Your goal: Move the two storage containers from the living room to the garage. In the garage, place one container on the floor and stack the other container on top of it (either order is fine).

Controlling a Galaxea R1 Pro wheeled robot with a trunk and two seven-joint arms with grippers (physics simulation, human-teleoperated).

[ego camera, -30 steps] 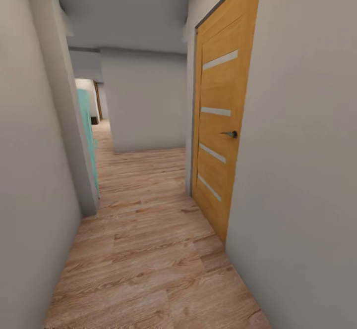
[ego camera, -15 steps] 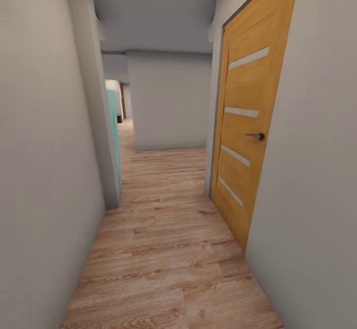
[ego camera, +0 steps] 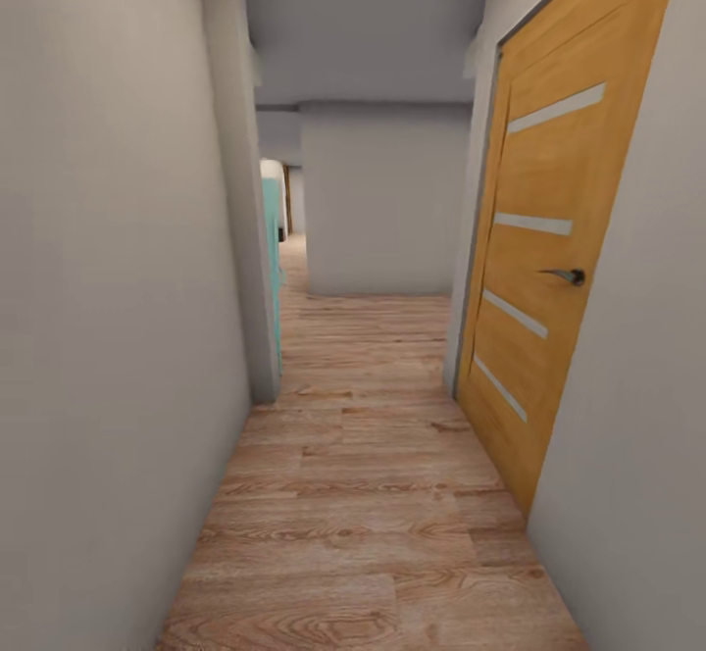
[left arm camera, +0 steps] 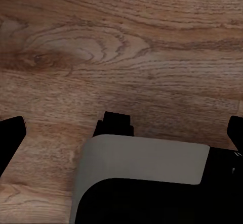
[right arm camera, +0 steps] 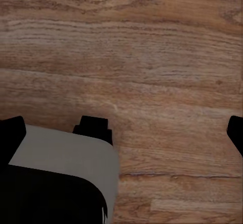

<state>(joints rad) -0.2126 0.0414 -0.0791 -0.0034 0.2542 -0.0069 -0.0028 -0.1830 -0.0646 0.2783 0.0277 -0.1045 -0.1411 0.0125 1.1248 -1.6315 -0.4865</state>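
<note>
The robot rolls along a narrow hallway of wood plank flooring [ego camera: 373, 494], a wooden door [ego camera: 549, 269] on its right. Both tools hang spread wide and empty above the planks. No storage containers are visible here. Best to keep centred between the walls.
</note>
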